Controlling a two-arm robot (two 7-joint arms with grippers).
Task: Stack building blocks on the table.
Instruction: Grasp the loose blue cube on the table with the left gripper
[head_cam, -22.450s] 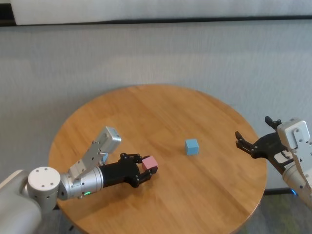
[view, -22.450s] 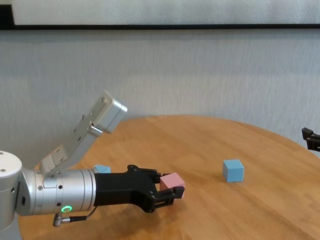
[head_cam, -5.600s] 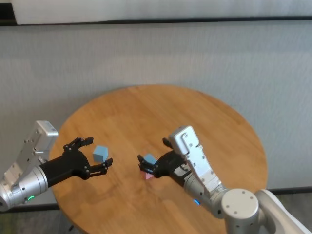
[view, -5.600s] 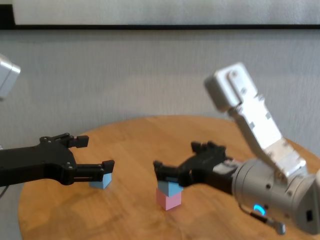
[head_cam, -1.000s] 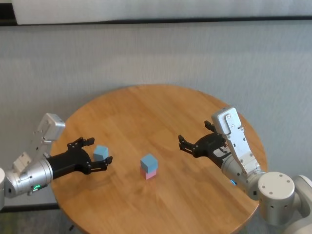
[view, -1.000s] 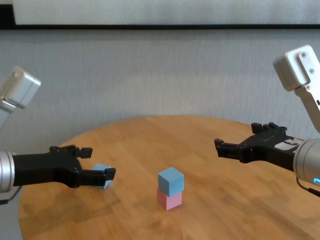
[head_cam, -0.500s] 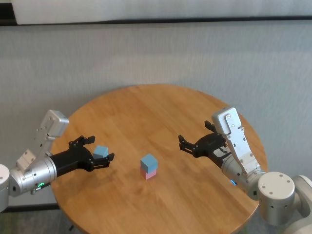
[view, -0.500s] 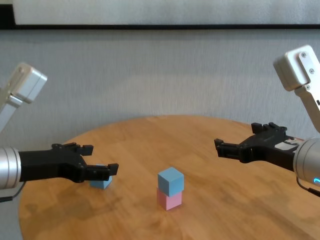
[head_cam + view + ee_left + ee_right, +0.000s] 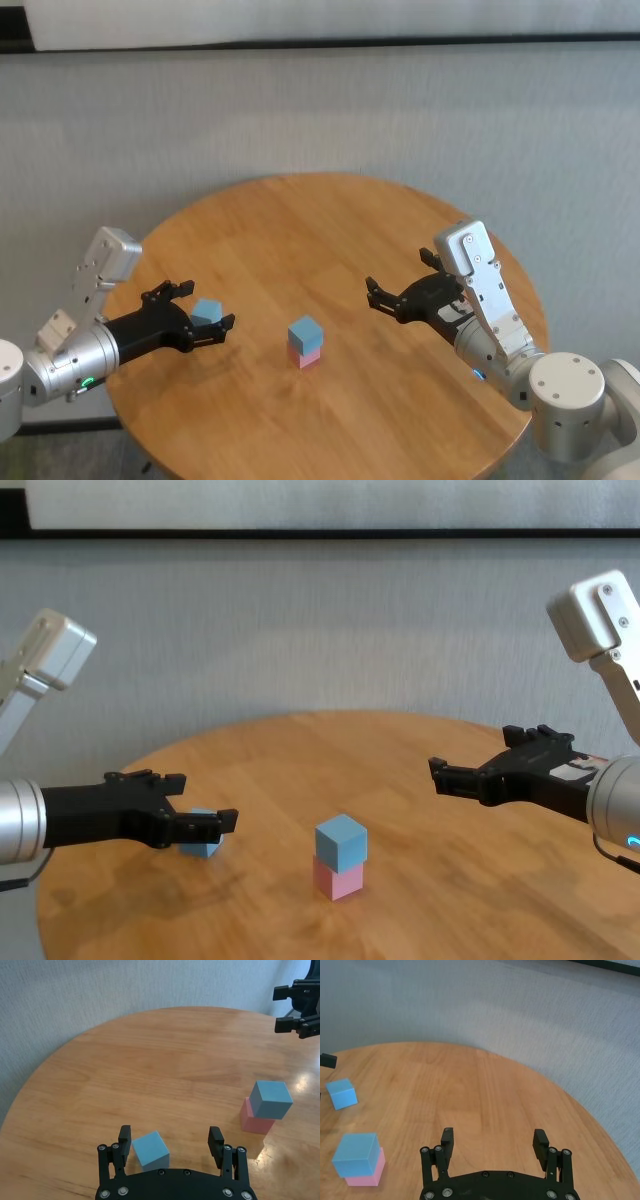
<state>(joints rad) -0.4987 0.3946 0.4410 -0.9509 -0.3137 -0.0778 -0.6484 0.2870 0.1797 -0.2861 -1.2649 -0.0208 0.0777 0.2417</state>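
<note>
On the round wood table (image 9: 330, 230) a light blue cube (image 9: 305, 331) sits on a pale pink cube (image 9: 309, 357) near the middle; the stack also shows in the chest view (image 9: 341, 841). A second light blue cube (image 9: 206, 311) lies alone to the left. My left gripper (image 9: 200, 306) is open and low over the table, its fingers either side of this cube. In the left wrist view the cube (image 9: 150, 1149) sits close to one finger, with no grip. My right gripper (image 9: 398, 277) is open and empty, right of the stack and above the table.
A grey textured wall stands behind the table. The table's far half and its front part are bare wood (image 9: 300, 750). The right gripper also shows far off in the left wrist view (image 9: 299, 1012).
My left gripper has let go of the pink cube and moved left, so the loose blue cube now lies between its fingers. The right arm has moved, and the stack is new.
</note>
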